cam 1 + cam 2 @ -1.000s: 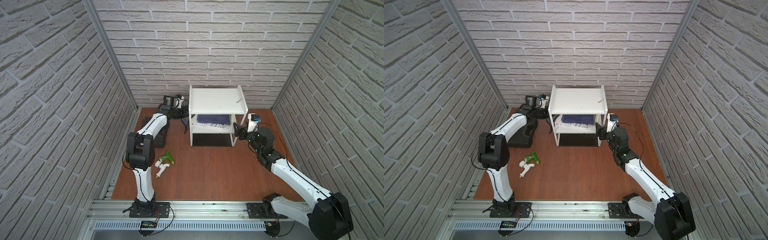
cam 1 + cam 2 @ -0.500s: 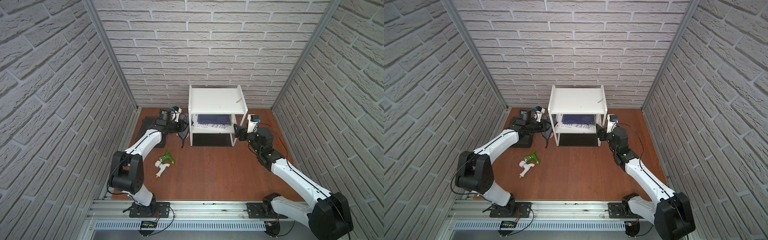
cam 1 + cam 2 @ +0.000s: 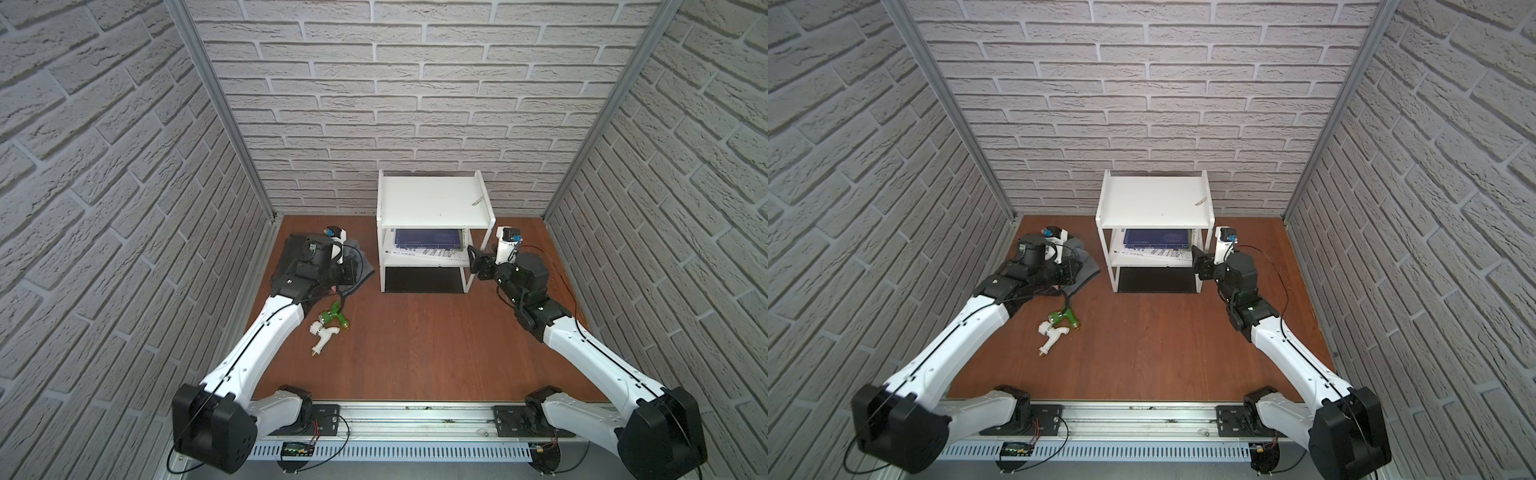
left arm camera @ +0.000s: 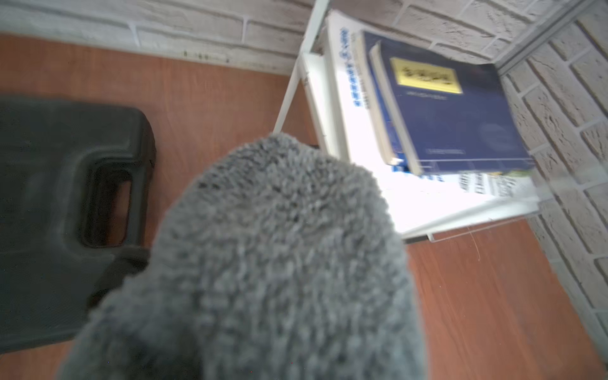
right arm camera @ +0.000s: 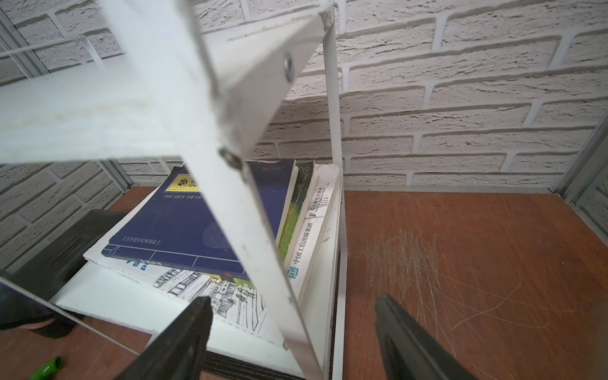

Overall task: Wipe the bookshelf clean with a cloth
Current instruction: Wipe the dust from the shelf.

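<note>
Centrally, bookshelf (image 3: 432,203) stands against back wall in both top views, with books (image 3: 428,241) stacked on lower board. Just left of it, left pincer (image 3: 351,272) is clamped on cloth (image 4: 279,263); cloth fills lower centre of left wrist view and hides fingers. Black case (image 4: 65,197) at frame left, partly under left arm. Green-and-white plastic fitting (image 3: 328,328) lies on worktop (image 3: 415,340), left of centre. Right pincer (image 5: 291,304) has jaws apart with shelf's front post between them; contact unclear.

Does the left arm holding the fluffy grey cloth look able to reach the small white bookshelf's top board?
Probably yes: bare wooden floor separates the left gripper, shut on the cloth, from the bookshelf; its top board lies open.
</note>
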`<state>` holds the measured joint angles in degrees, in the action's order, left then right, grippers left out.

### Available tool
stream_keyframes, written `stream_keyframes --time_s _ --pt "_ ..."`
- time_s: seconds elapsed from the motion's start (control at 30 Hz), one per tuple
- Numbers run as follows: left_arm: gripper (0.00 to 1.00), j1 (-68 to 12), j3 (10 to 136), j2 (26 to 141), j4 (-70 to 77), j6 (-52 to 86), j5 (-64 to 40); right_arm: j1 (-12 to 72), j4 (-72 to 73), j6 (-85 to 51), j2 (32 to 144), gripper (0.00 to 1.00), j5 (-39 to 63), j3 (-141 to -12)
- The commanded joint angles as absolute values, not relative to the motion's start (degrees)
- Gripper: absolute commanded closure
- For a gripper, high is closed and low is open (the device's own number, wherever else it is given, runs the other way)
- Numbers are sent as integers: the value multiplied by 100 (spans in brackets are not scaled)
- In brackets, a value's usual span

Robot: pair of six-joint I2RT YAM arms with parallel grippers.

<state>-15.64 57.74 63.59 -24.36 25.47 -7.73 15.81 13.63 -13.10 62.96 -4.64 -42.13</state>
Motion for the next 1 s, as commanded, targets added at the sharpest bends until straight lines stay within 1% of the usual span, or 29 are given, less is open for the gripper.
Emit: stream_keyframes --time_s 0.0,0.07,0.1,0.17,0.23,0.3,0.37,0.47,0.53,0.67,0.73,0.8,0.87,0.97 --pt "100 -2100 5956 6082 -2364 2349 -571 1538 1815 -1266 6069 19 -473 -4235" --pt "100 -2302 6302 6347 -1998 2261 -1133 1536 1987 -1191 6085 19 -578 -4223" --pt "100 -2378 6591 6550 -2005 2125 -1201 1533 2038 -1133 6110 19 -594 -4252" --pt "100 -2469 7072 6907 -2062 1832 -937 1537 1992 -1062 6155 19 -565 -4365" --pt "100 -2486 7254 7255 -2080 1721 -419 1538 1867 -1037 6185 19 -480 -4488" --pt "100 -2519 7081 7486 -2013 1796 220 1538 1789 -1061 6167 19 -424 -4490" --pt "100 -2658 6542 7623 -1735 2117 670 1538 1796 -1112 6125 19 -435 -4381" --pt "100 -2970 5643 7775 -900 2709 597 1538 1816 -1175 6068 19 -550 -4170" --pt "100 -3068 5729 7870 -897 2626 625 1531 1793 -1170 6056 19 -555 -4139" --pt "100 -3079 6642 7786 -1345 2004 793 1535 1679 -1136 6073 19 -452 -4268" --pt "100 -3098 6858 7645 -1368 1903 828 1537 1665 -1175 6051 19 -412 -4293" --pt "100 -3151 6738 7479 -1282 2037 907 1527 1673 -1211 6011 19 -440 -4263" --pt "100 -3254 6345 7358 -986 2334 800 1531 1687 -1214 5974 19 -508 -4203" --pt "100 -3521 5892 7559 -380 2679 538 1534 1667 -1142 5959 19 -599 -4157"
